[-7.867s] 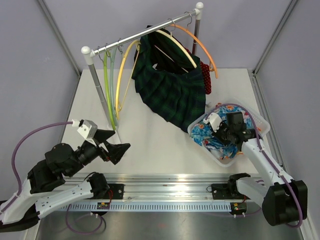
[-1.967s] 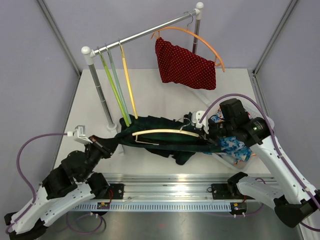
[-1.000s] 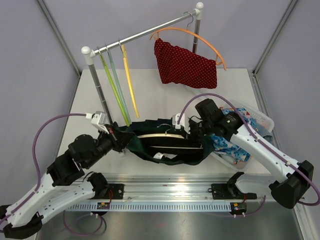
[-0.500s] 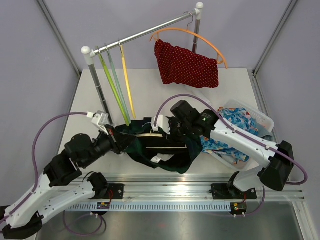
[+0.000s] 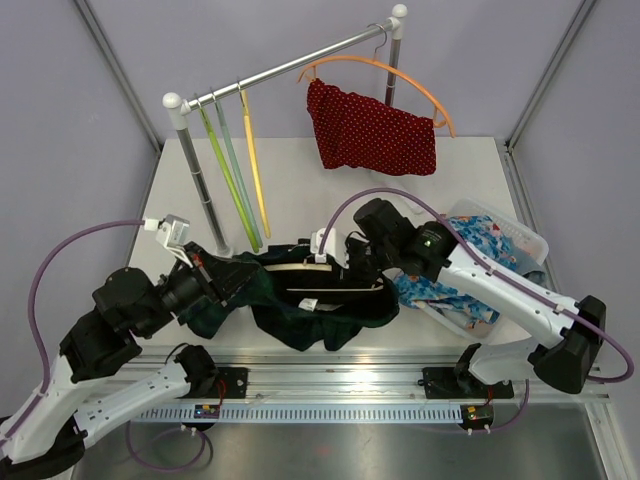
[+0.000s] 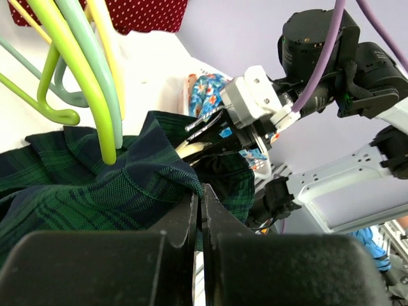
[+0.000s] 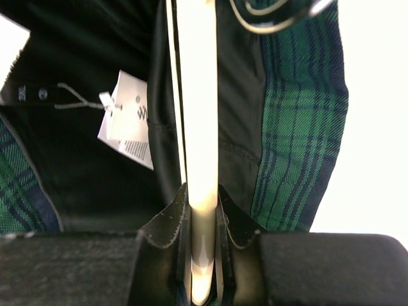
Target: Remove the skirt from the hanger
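The dark green plaid skirt (image 5: pixel 300 312) hangs bunched above the table between both arms, still round the cream hanger (image 5: pixel 335 274). My left gripper (image 5: pixel 218 282) is shut on a fold of the skirt's edge (image 6: pixel 159 172) at its left end; in the left wrist view the fingertips (image 6: pixel 191 199) pinch the cloth. My right gripper (image 5: pixel 350 262) is shut on the hanger's cream bar (image 7: pixel 199 115), which runs straight up between the pads (image 7: pixel 167 224). The skirt's black lining and a white tag (image 7: pixel 127 120) show beside the bar, with plaid cloth (image 7: pixel 299 127) on the right.
A clothes rack (image 5: pixel 290 62) stands at the back with a red dotted garment (image 5: pixel 375 130) on an orange hanger (image 5: pixel 405 78) and bare green and yellow hangers (image 5: pixel 238 170). A clear bin (image 5: pixel 527 245) of floral cloth sits at the right, under the right arm.
My left gripper has closed on the skirt's edge. The right gripper swung left with the hanger, then eased back a little. More skirt now sags toward the front.
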